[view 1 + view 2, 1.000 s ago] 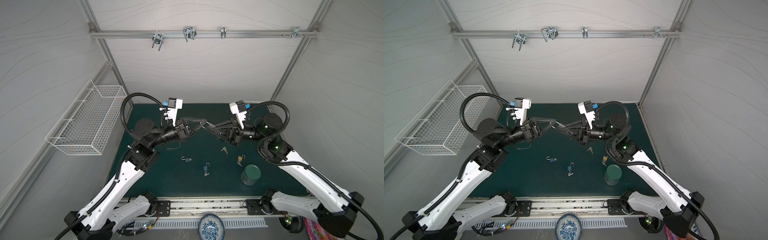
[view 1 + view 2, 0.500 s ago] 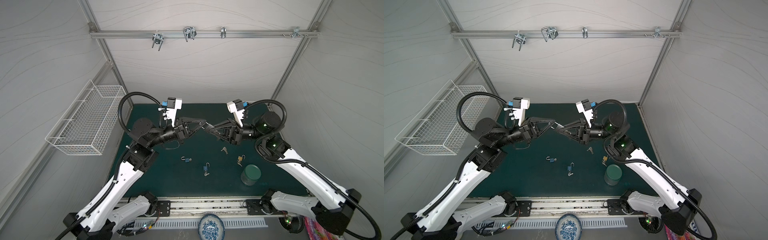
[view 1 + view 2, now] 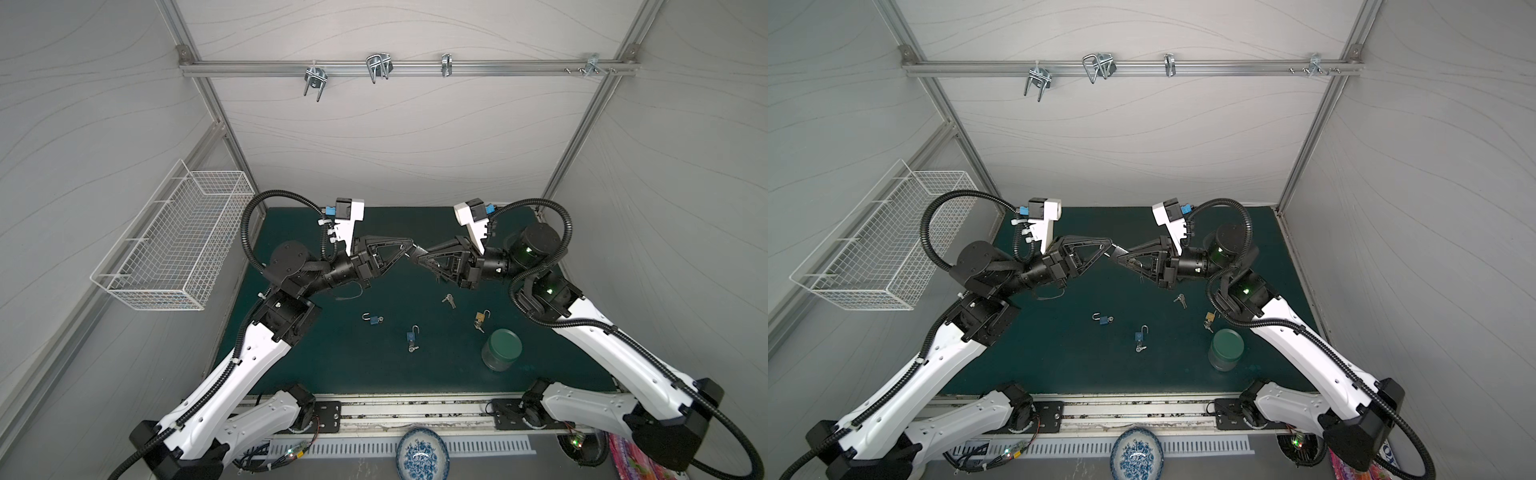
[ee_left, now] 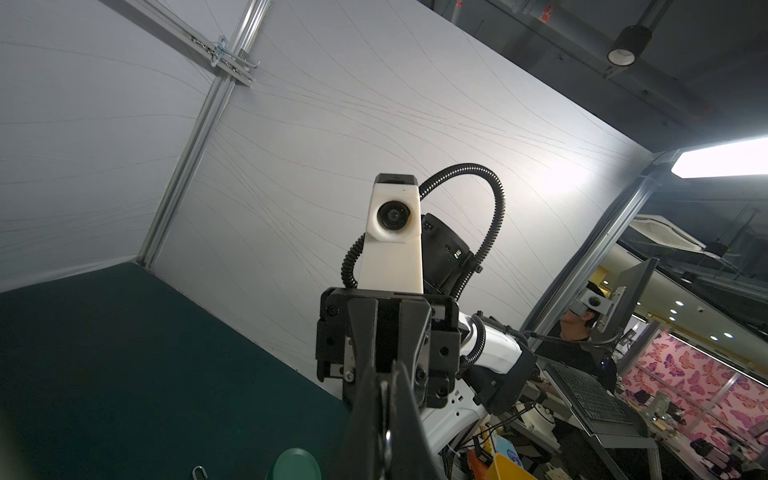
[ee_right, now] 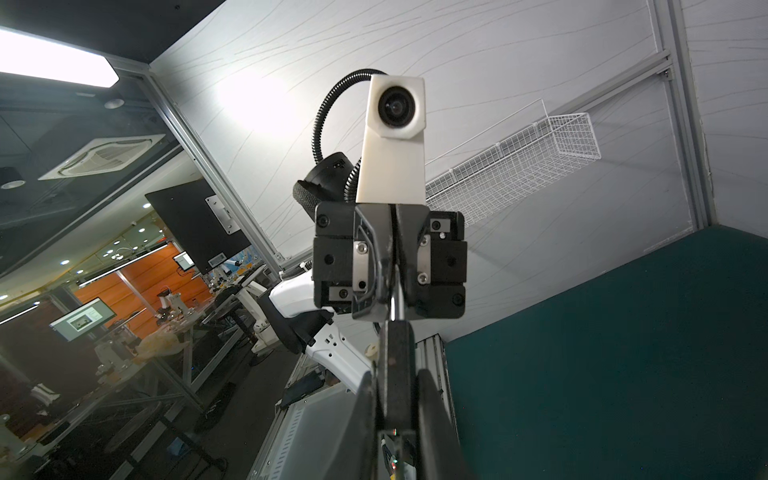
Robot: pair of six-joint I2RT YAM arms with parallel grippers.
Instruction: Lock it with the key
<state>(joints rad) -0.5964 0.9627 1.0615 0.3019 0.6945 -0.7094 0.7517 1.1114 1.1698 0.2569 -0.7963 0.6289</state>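
Observation:
Both grippers meet tip to tip in mid-air above the back of the green mat [image 3: 332,374]. My left gripper [image 3: 408,248] [image 3: 1110,246] is shut on a thin metal shackle, which glints between its closed jaws. My right gripper [image 3: 417,257] [image 3: 1122,254] is shut on a dark flat padlock [image 5: 395,357]. The padlock's metal end [image 5: 392,301] reaches the left gripper [image 5: 392,257]. In the left wrist view the right gripper [image 4: 388,332] faces me head-on. A silvery bit [image 3: 1116,249] shows between the tips.
On the mat lie an open blue padlock [image 3: 372,319], a second blue padlock [image 3: 412,333] with a key, loose keys [image 3: 449,300], a brass padlock [image 3: 481,318] and a green-lidded jar [image 3: 501,349]. A wire basket [image 3: 178,245] hangs on the left wall. A patterned bowl [image 3: 422,453] sits in front.
The right gripper has crept slightly left toward the left gripper. The left arm has hardly moved. Both grips look the same.

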